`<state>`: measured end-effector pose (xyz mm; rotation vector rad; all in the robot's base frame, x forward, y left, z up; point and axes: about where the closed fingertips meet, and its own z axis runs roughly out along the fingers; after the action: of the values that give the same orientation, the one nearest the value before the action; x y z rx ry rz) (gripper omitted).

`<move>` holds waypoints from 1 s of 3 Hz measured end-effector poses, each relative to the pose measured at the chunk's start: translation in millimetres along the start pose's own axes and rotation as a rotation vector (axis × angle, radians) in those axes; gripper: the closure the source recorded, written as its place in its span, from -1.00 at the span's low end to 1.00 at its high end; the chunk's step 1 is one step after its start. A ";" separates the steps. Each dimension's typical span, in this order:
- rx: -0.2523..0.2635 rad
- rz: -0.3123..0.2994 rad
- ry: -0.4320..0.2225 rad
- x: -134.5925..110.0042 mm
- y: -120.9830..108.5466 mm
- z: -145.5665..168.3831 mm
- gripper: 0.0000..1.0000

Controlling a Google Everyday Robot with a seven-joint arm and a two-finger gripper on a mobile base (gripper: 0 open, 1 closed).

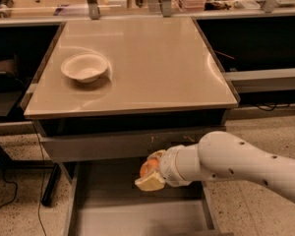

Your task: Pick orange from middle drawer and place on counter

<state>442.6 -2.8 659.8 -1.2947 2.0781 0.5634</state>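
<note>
Worktop (152,58), beige and glossy; middle drawer (137,220), grey, standing open beneath it; white arm (236,161), entering from the view's right edge; white bowl (85,67), on the worktop's left part; gripper (149,171), over the drawer's back end, jaws clasped on the orange (145,167), above the drawer floor, below the worktop.

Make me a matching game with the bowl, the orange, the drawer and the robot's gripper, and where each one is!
Things:
1. bowl
2. orange
3. middle drawer
4. gripper

Places or states:
A. open, below the counter
B. over the open drawer, at the end of the white arm
C. sitting on the counter
D. squeezed between the gripper's fingers

Pairs: 1-C, 2-D, 3-A, 4-B
</note>
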 end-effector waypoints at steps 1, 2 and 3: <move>0.005 -0.049 -0.045 -34.3 -11.6 -33.1 1.00; 0.009 -0.061 -0.042 -39.8 -10.6 -35.8 1.00; 0.055 -0.092 -0.080 -70.5 -20.1 -68.3 1.00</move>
<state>464.9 -10.0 757.3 -1.3081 1.9449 0.5057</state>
